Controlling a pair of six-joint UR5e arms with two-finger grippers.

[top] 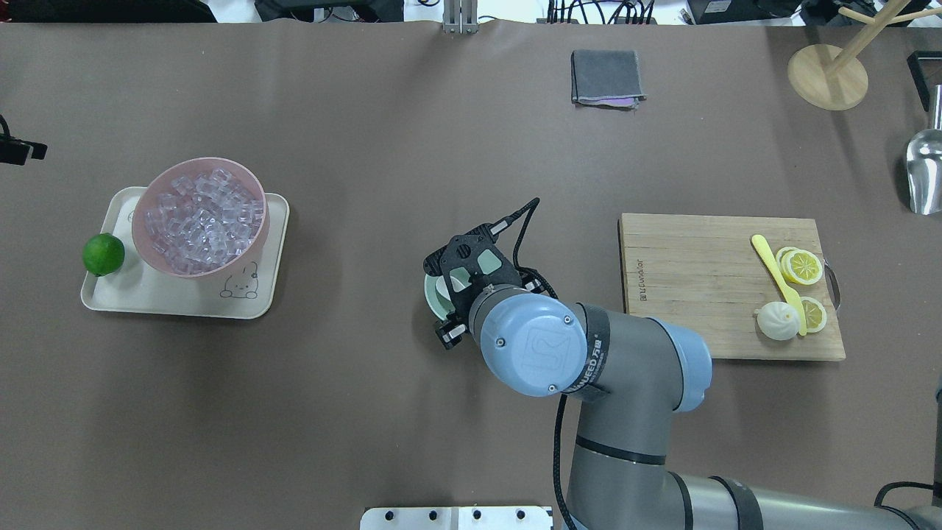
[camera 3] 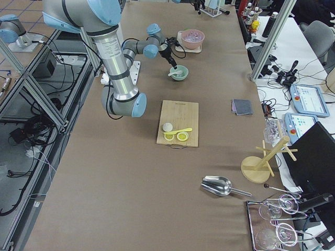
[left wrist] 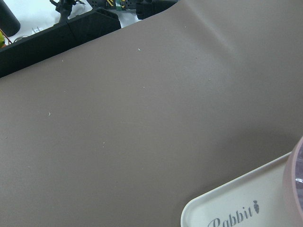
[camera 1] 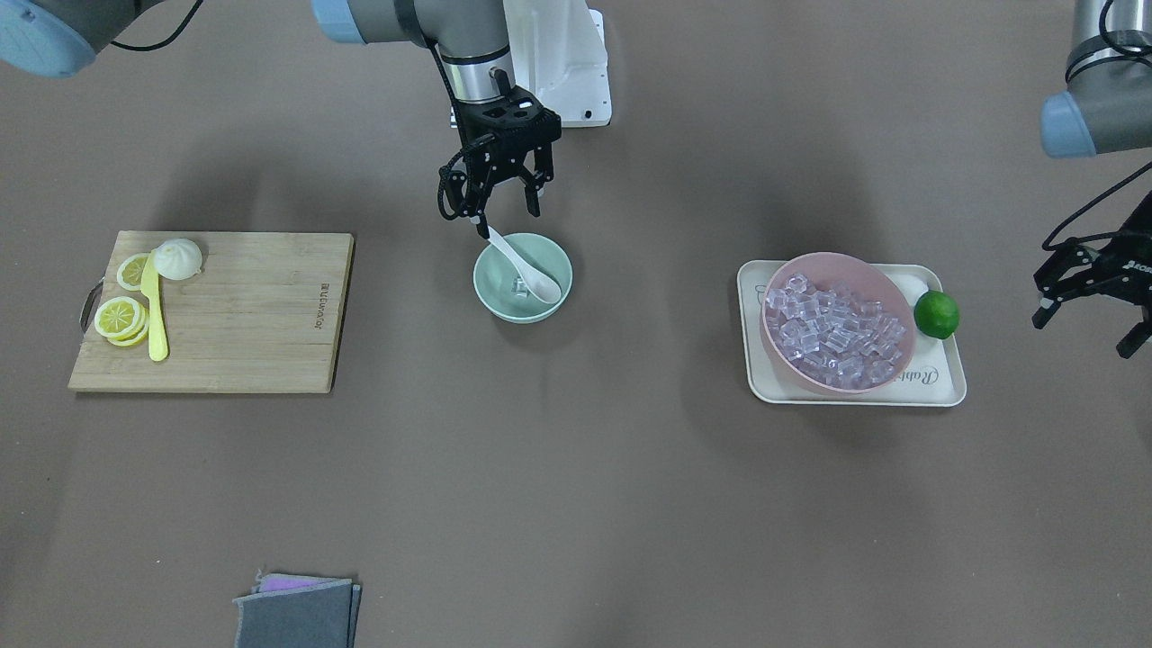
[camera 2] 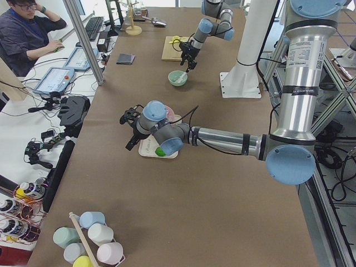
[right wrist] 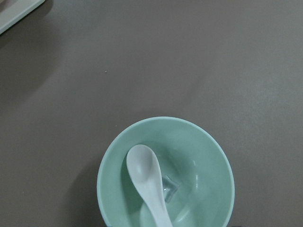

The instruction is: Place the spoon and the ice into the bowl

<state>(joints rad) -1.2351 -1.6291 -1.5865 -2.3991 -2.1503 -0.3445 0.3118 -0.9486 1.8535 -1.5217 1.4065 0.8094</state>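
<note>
The white spoon (camera 1: 526, 268) lies in the mint-green bowl (camera 1: 504, 307), scoop down and handle resting on the far rim; it also shows in the right wrist view (right wrist: 147, 182). One clear ice cube (right wrist: 169, 185) sits at the bottom of the bowl (right wrist: 203, 156) beside the scoop. My right gripper (camera 1: 506, 219) hangs open just above the bowl's far rim, one fingertip close to the spoon handle's end. My left gripper (camera 1: 1083, 333) is open and empty, off to the side of the tray, past the lime.
A pink bowl (camera 1: 891, 288) full of ice cubes stands on a cream tray (camera 1: 940, 387) with a lime (camera 1: 936, 314). A wooden cutting board (camera 1: 252, 315) holds a yellow knife (camera 1: 155, 310), lemon slices and a white bun. A grey cloth (camera 1: 297, 612) lies near the operators' edge.
</note>
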